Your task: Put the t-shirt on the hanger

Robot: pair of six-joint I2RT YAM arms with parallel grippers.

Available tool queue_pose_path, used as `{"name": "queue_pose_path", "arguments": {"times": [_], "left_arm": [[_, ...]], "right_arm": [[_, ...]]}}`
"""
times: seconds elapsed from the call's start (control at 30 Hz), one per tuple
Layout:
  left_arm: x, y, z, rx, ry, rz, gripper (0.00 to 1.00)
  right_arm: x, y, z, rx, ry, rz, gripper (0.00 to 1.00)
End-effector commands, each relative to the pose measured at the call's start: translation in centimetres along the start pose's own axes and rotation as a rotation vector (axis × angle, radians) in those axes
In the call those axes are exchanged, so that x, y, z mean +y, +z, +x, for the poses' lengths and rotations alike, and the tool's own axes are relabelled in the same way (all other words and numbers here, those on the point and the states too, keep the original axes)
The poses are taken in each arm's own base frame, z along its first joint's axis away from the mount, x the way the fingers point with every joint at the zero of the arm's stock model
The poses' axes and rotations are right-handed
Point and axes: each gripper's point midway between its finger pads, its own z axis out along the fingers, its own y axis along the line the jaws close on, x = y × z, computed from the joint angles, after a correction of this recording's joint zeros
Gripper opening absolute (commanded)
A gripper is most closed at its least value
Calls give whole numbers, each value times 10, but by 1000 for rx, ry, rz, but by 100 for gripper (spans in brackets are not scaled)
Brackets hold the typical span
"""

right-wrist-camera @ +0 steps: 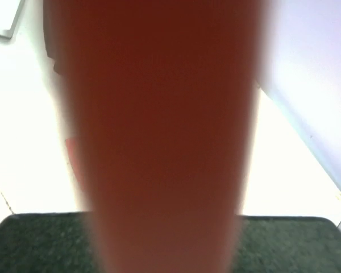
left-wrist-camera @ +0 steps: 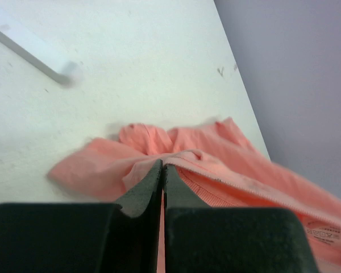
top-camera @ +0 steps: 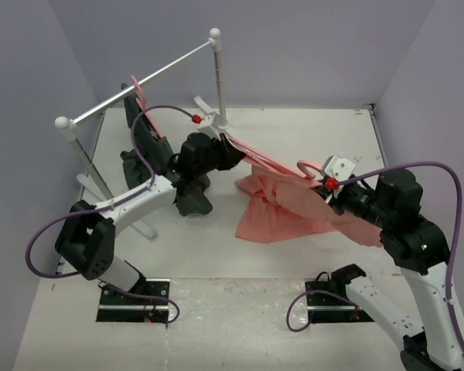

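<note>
Left claw [left-wrist-camera: 162, 166] pinched shut on t-shirt [top-camera: 274, 209] edge, above mid-table. Right claw [top-camera: 329, 187] apparently clamps hanger [top-camera: 267, 160] near hook, hanger raised, shirt draped beneath. Risk: thin pinch slips under pull, fabric slides off hanger arm.

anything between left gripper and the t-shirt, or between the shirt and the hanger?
Nothing visible. The left gripper is shut directly on the t-shirt fabric. In the top view the shirt hangs right against the hanger, which the right gripper appears to hold at its hook end.
</note>
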Motion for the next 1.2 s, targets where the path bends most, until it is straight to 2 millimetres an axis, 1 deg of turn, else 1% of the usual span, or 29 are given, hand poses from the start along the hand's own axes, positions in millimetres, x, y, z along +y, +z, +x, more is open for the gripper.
{"name": "queue_pose_path", "arguments": {"times": [0.0,0.03,0.07,0.1,0.13,0.2,0.23,0.27,0.33,0.4,0.43,0.47,0.5,0.53,0.6,0.63,0.67,0.73,0.77,0.8,0.83,0.87,0.93,0.97,1.0,1.03,1.07,1.1,1.17], "left_arm": [[6,-1,-61,-18,64,-101,0],[2,-3,-76,-33,73,-109,0],[6,-2,-81,-31,78,-132,0],[4,-3,-91,-42,88,-141,0],[-3,-5,-102,-63,101,-138,0],[-15,-16,-114,-83,112,-121,0],[-19,-22,-118,-99,113,-114,0],[-17,-26,-121,-117,117,-132,0],[-21,-35,-126,-138,129,-127,0],[-26,-41,-127,-138,153,-119,0],[-31,-45,-130,-145,173,-121,0],[-39,-48,-132,-154,186,-102,0],[-56,-49,-131,-153,222,-48,0],[-68,-48,-125,-139,254,-8,0],[-115,-50,-111,-104,348,71,0],[-128,-51,-104,-97,374,72,0],[-144,-52,-89,-76,401,96,0],[-163,-57,-66,-29,426,149,0],[-162,-58,-57,-7,437,153,0],[-164,-62,-52,3,449,162,0],[-156,-62,-47,16,475,140,3],[-153,-65,-47,16,493,137,8],[-152,-76,-57,-10,542,132,13],[-157,-81,-61,-26,564,154,19],[-163,-90,-70,-61,592,180,37],[-170,-100,-79,-101,620,205,58],[-176,-112,-89,-140,651,231,69],[-183,-121,-93,-162,676,270,74],[-198,-135,-93,-182,724,375,79]], "right_arm": [[-15,-11,2,68,15,75,0],[-17,-10,5,84,19,90,0],[-20,-9,7,102,24,100,0],[-25,-9,11,124,32,125,0],[-31,-9,15,152,42,156,0],[-39,-2,26,229,65,171,0],[-41,-1,27,248,73,176,0],[-44,0,29,265,80,185,0],[-47,7,28,282,95,174,0],[-45,17,30,302,105,136,0],[-46,19,29,308,106,128,0],[-45,27,28,316,112,100,0],[-40,33,24,299,110,55,0],[-39,38,21,291,108,31,0],[-38,59,14,262,115,-27,0],[-38,66,12,258,119,-45,0],[-35,74,6,225,115,-86,0],[-27,82,-13,109,93,-152,0],[-26,82,-19,58,86,-161,0],[-25,82,-14,32,109,-163,0],[-27,76,-31,-53,81,-156,0],[-28,74,-31,-73,82,-149,0],[-34,72,-25,-80,95,-144,0],[-30,72,-27,-99,103,-184,0],[-27,72,-27,-116,114,-216,0],[-24,72,-28,-133,125,-246,0],[-23,73,-28,-139,133,-263,0],[-21,73,-30,-148,135,-280,0],[-16,71,-34,-167,130,-313,0]]}}
